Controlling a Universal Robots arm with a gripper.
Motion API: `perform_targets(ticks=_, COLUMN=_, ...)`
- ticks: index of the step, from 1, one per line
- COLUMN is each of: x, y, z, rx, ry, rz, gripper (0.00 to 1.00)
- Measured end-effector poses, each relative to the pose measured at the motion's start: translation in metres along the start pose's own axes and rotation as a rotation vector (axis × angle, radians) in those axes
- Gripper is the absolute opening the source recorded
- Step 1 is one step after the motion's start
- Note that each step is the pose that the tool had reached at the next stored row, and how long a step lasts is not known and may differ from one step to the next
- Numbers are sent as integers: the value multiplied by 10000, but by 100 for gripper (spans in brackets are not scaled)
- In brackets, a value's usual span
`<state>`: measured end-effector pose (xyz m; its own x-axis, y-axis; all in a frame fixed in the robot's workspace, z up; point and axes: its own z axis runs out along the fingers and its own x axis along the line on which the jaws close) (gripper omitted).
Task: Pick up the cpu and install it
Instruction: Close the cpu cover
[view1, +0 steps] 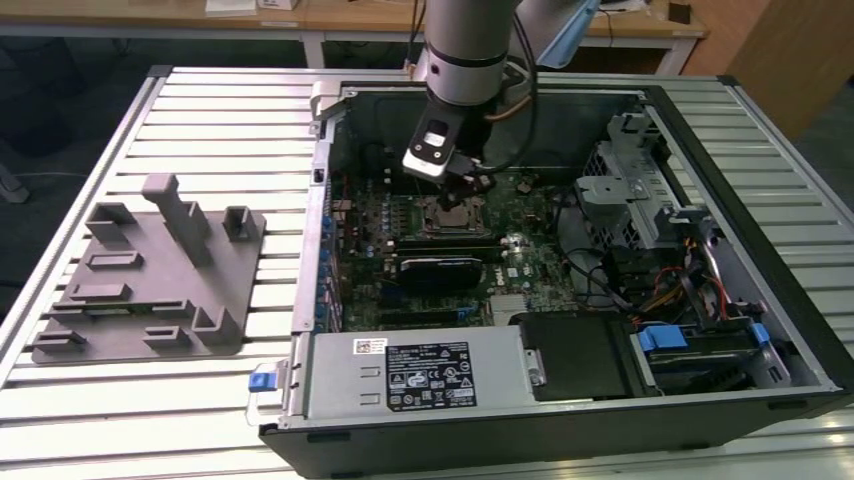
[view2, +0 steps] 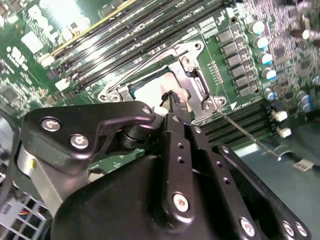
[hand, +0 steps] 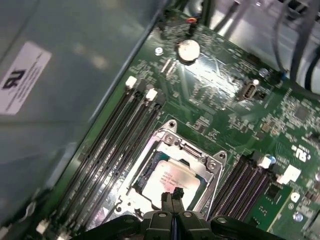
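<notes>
Arm: the arm (view1: 465, 50) comes down from the top centre of the exterior view into an open computer case (view1: 747, 130) that lies on its side on a slatted metal worktop (view1: 214, 130).
Tool: the tool (view1: 457, 190) hangs low over the motherboard (view1: 534, 260), in the upper middle of the case.
Tool state: in the first wrist view the two dark fingers (hand: 165, 202) are pressed together with nothing between them; the second wrist view shows the same narrow tip (view2: 172, 97).
Cpu: the cpu (hand: 175, 175) lies flat inside the socket frame (hand: 212, 162) on the board, silver top facing up. In the second wrist view a part of it (view2: 150, 86) shows beyond the fingers.
Tool to cpu: the tips stand over the near edge of the cpu. I cannot tell whether they touch it.
Socket surroundings: long dark memory slots (hand: 115, 145) run along both sides of the frame, and a coin battery (hand: 188, 50) sits farther off on the board.
Exterior view's left: a grey fixture block (view1: 147, 280) rests on the worktop, well apart from the case.
Lower centre of the exterior view: the power supply (view1: 414, 372) fills the near end of the case.
</notes>
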<state>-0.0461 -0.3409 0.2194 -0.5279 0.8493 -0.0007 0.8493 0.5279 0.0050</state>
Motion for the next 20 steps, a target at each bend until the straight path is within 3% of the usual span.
perform_targets(ticks=12, x=0, y=0, z=7, rx=57, ry=-83, rz=-2175, gripper=11)
perform_targets(ticks=17, x=0, y=0, z=9, rx=121, ry=-169, rz=-3017, gripper=11)
perform_targets(ticks=20, x=0, y=0, z=9, rx=129, ry=-183, rz=-3539, gripper=11)
